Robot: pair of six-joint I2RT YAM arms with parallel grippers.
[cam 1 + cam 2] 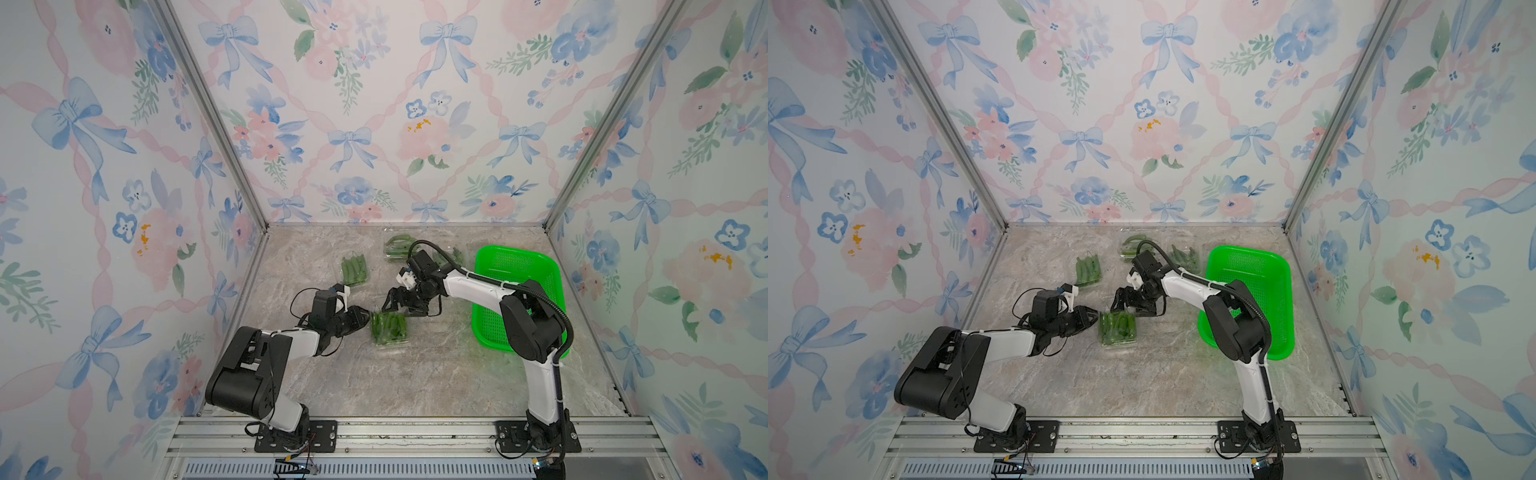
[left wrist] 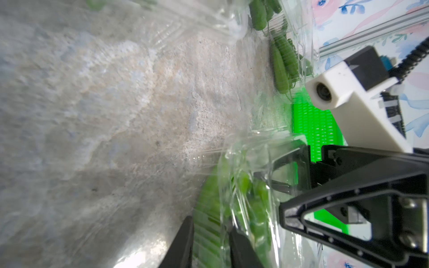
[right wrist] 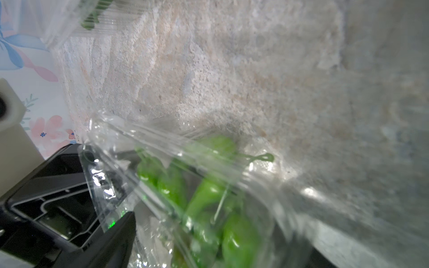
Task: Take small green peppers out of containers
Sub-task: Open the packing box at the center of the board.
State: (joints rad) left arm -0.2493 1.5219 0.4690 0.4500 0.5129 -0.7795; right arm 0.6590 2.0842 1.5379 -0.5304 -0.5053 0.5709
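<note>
1. Peppers (image 1: 388, 325) lie in a container (image 1: 390, 345) at mid-frame, long axes up-down in both top views.
2. Left pincer (image 1: 368, 319) narrow, nipping its left rim.
3. Right pincer (image 1: 392, 302) wide, at its upper edge.

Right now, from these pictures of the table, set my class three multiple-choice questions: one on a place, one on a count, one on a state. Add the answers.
1. Where does the green basket stand?
A between the arms; B by the left wall; C at the table's right side.
2. How many clear trays hold peppers?
A two; B four; C six.
3. The right fingers are:
A spread open; B shut on a pepper; C out of sight.

Answers:
1 C: it stands beside the right arm.
2 B: the near tray lies between the arms, and three lie farther back.
3 A: they gape above the near tray.
</note>
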